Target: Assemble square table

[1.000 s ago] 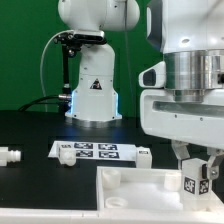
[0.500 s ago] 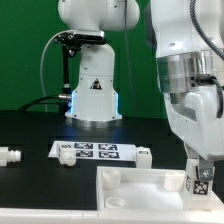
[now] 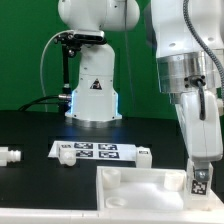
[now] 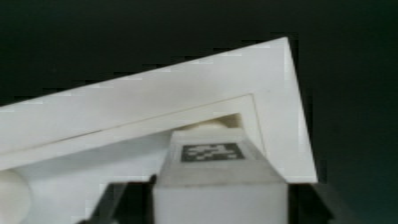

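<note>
One leg (image 3: 200, 184) stands upright at the front corner of the tabletop (image 3: 140, 186) on the exterior view's right, with its black-and-white tag facing the camera. The gripper (image 3: 201, 172) hangs straight above it. The leg's upper part is hidden by the hand, and only the tagged lower part shows beneath.

In the wrist view the same leg (image 4: 215, 165) fills the space between the two dark fingers (image 4: 125, 203), one on each side, its tag turned toward the camera. Beyond it the tabletop (image 4: 160, 100) narrows to a pointed corner against the black surface. The leg sits right in that corner, inside the raised rim.

The gripper (image 4: 214, 205) is at a middling width, with the fingers flanking the leg closely. The wrist picture is soft, though, and I cannot tell whether the pads press on the leg or stand just off it.

The tabletop lies flat on the black table (image 3: 40, 190) at the front of the scene, with a raised socket (image 3: 110, 178) showing at its rear corner on the exterior view's left. Behind it, well apart from the hand, lies the marker board (image 3: 95, 151). A small white part (image 3: 8, 156) rests near the exterior view's left edge, too small to identify.
</note>
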Controlling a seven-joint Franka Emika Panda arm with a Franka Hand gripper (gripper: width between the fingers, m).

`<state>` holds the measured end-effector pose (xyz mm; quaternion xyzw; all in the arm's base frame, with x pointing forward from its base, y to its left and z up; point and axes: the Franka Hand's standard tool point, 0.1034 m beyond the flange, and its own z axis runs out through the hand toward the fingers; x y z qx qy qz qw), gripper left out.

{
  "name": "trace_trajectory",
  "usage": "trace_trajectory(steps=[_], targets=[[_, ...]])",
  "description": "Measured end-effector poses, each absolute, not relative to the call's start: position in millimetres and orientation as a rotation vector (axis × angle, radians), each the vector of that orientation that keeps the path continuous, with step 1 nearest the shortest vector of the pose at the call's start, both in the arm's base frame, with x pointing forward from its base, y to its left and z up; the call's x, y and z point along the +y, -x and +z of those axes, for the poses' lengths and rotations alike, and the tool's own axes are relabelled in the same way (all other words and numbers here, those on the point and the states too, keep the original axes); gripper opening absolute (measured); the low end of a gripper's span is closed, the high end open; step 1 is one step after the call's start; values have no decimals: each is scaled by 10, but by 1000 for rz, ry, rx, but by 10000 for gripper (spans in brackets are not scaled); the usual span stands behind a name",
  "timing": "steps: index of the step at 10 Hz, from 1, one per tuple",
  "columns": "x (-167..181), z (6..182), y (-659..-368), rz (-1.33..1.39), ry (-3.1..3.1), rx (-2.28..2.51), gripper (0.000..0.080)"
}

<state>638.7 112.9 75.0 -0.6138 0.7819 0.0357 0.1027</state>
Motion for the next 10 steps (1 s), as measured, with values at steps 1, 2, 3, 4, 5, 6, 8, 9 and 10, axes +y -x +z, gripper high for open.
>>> trace_trajectory(steps=[1, 2, 3, 4, 5, 6, 8, 9, 10], targets=[[1130, 751, -6370, 106, 1905, 2249, 405], [1139, 777, -6335, 124, 2109, 2111, 540], [1148, 830, -6351, 117, 2262, 1958, 630], [1141, 901, -6362, 106, 2358, 1827, 630], [1149, 1006, -6346, 119, 2417, 1746, 644], [1171, 1109, -6343, 112, 2463, 1693, 644], [1171, 1091, -6341, 109, 2465, 1691, 648], [1171, 1090, -6341, 109, 2465, 1691, 648], [1152, 1104, -6348, 108, 2493, 1650, 648]])
